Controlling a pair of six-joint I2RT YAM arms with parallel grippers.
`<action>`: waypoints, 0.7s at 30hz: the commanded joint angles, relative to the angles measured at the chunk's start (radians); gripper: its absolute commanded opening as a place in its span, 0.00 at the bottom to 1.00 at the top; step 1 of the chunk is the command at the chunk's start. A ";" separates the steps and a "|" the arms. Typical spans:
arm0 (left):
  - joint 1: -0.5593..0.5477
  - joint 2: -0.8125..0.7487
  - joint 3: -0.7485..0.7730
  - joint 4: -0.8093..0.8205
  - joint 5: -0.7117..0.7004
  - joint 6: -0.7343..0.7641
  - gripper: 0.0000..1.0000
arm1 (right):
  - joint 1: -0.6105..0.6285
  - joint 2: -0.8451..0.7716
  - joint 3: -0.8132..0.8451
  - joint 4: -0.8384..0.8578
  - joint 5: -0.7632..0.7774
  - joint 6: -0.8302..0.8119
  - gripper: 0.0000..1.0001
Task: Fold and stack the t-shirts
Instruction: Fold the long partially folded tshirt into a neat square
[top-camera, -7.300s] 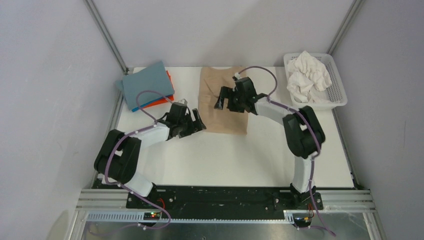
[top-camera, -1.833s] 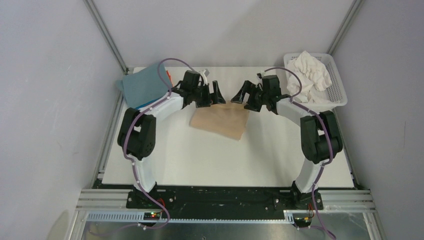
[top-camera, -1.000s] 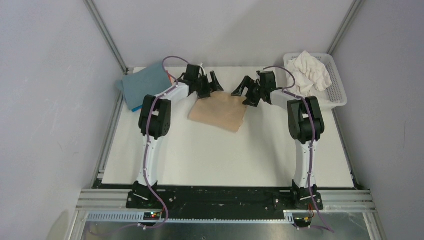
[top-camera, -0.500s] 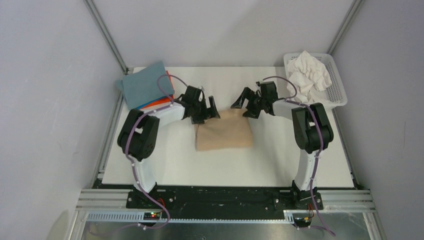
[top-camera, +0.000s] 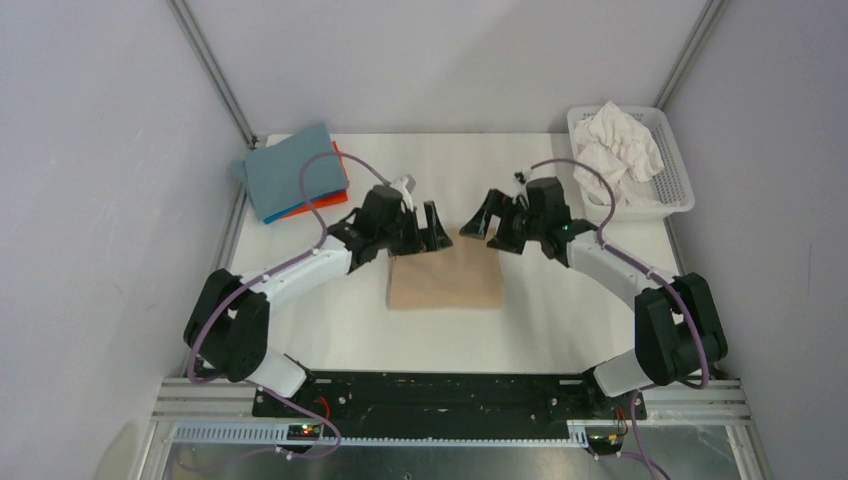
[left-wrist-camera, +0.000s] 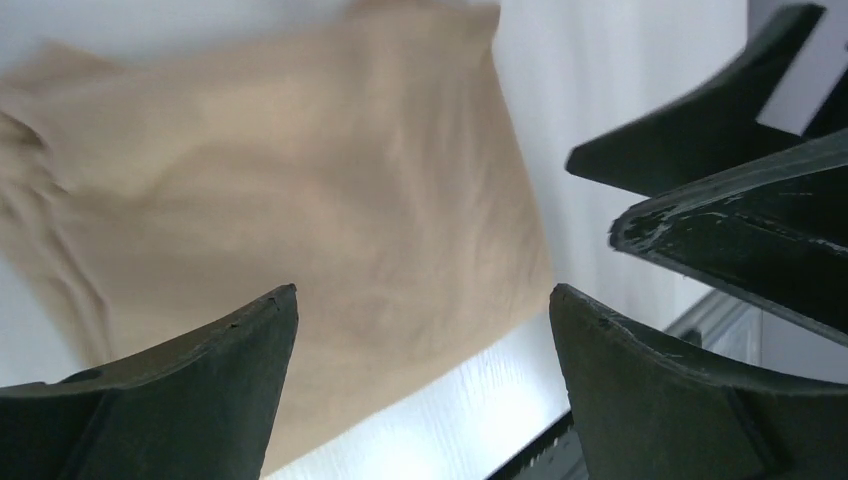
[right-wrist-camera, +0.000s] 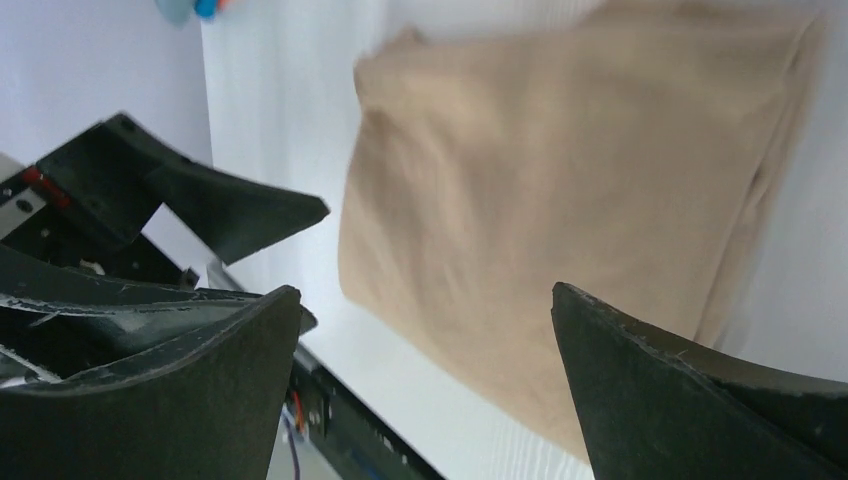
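Observation:
The tan-beige t-shirt (top-camera: 446, 276) lies folded into a small rectangle on the middle of the table; it also shows in the left wrist view (left-wrist-camera: 300, 190) and the right wrist view (right-wrist-camera: 580, 210). My left gripper (top-camera: 432, 229) is open and empty just above the shirt's far left corner. My right gripper (top-camera: 482, 225) is open and empty above its far right corner. A folded stack with a grey-blue shirt (top-camera: 290, 175) on top of a bright blue and an orange shirt (top-camera: 325, 203) lies at the far left. A crumpled white shirt (top-camera: 620, 150) fills the basket.
The white slotted plastic basket (top-camera: 678, 195) stands at the far right corner. Grey walls and metal posts close in the table on three sides. The arm bases and a black rail (top-camera: 450, 395) run along the near edge.
Over the last seconds both grippers folded the near half of the tan shirt away from me, let go of it, and now hover open above its far edge; the arms have drawn back and risen.

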 joint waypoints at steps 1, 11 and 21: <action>-0.032 0.000 -0.181 0.146 0.071 -0.063 1.00 | 0.022 0.010 -0.179 0.092 -0.105 0.084 0.99; -0.037 -0.016 -0.456 0.246 -0.024 -0.115 1.00 | -0.023 0.086 -0.372 0.213 -0.083 0.105 1.00; -0.034 -0.292 -0.391 0.078 -0.218 0.004 1.00 | -0.058 -0.189 -0.370 0.148 -0.087 0.079 0.99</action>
